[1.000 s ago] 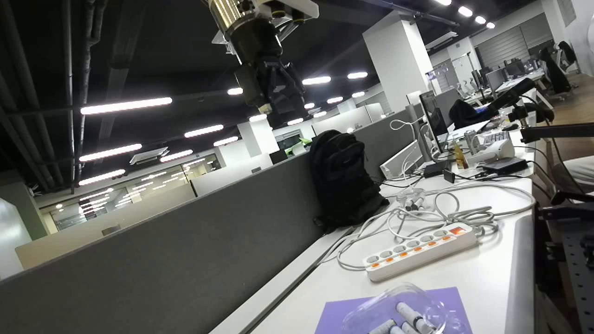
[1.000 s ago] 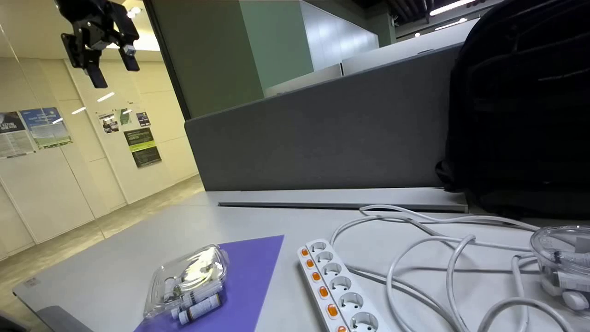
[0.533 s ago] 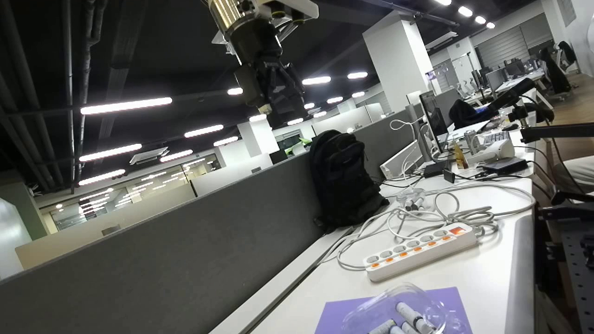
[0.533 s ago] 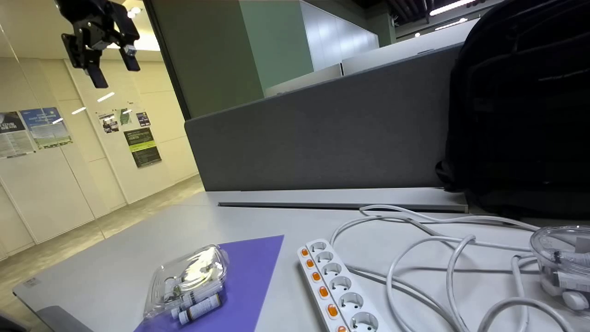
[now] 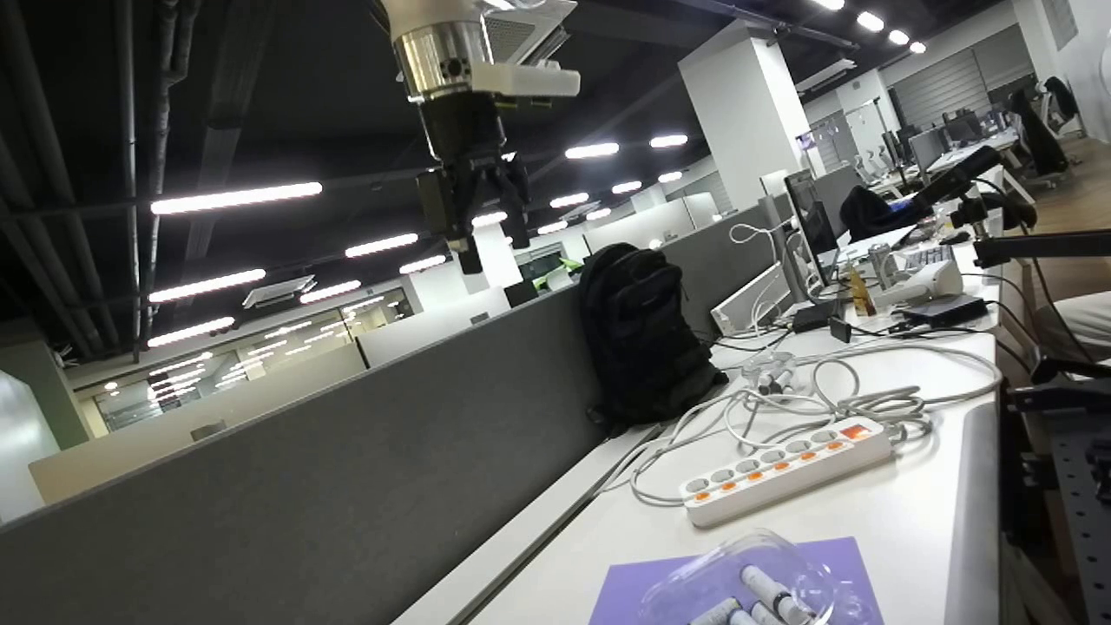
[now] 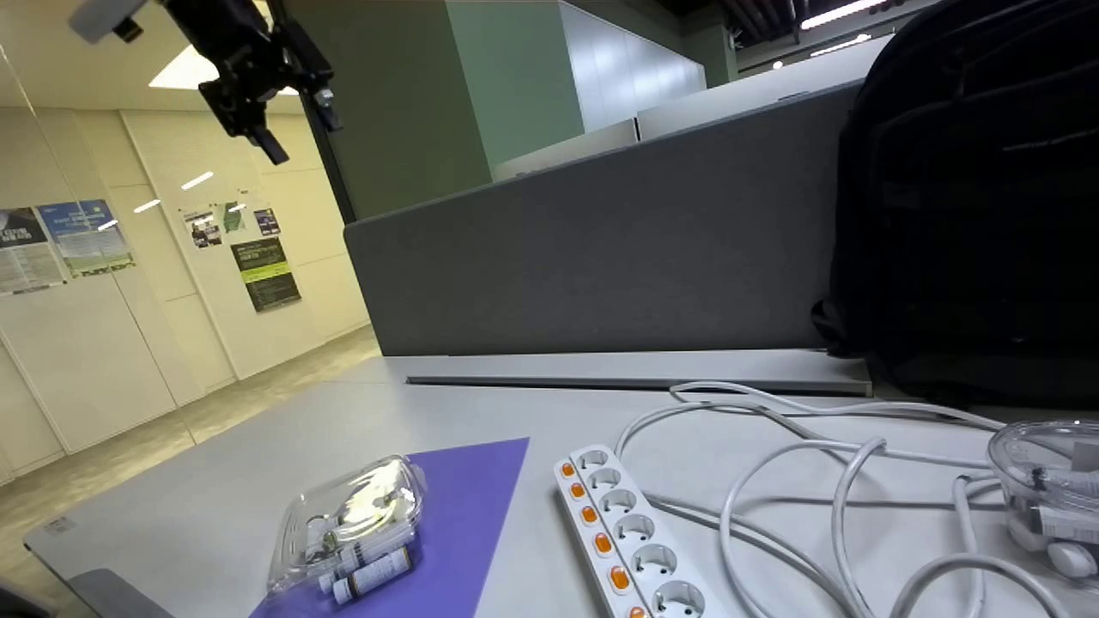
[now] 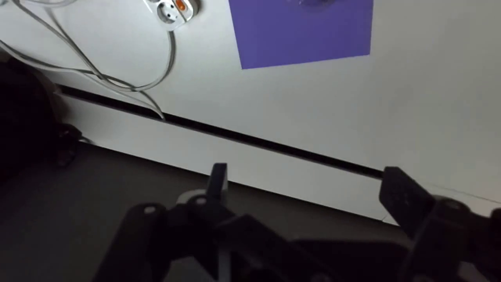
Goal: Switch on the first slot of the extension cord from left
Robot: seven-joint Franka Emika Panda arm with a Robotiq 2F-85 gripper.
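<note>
The extension cord is a white strip [image 5: 794, 482] with a row of round sockets and a small orange switch beside each. It lies on the desk and shows also in an exterior view [image 6: 611, 524], cut off at the bottom edge. In the wrist view only one end [image 7: 169, 15] shows, with an orange switch at its top right. A larger red-orange switch [image 5: 856, 431] sits at one end. My black gripper [image 5: 495, 248] is open and empty, high above the desk and well apart from the strip. It also shows in an exterior view [image 6: 302, 137] and the wrist view [image 7: 305, 170].
A clear container with tubes [image 6: 348, 524] rests on a purple sheet [image 6: 481, 498]. White cables [image 5: 738, 417] loop beside the strip. A black backpack [image 5: 642, 338] leans on the grey partition [image 5: 347, 486]. Another clear container [image 6: 1056, 489] stands among the cables.
The gripper has moved left and swung to a different tilt in an exterior view; in an exterior view it has moved right. The strip and the desk objects have not moved.
</note>
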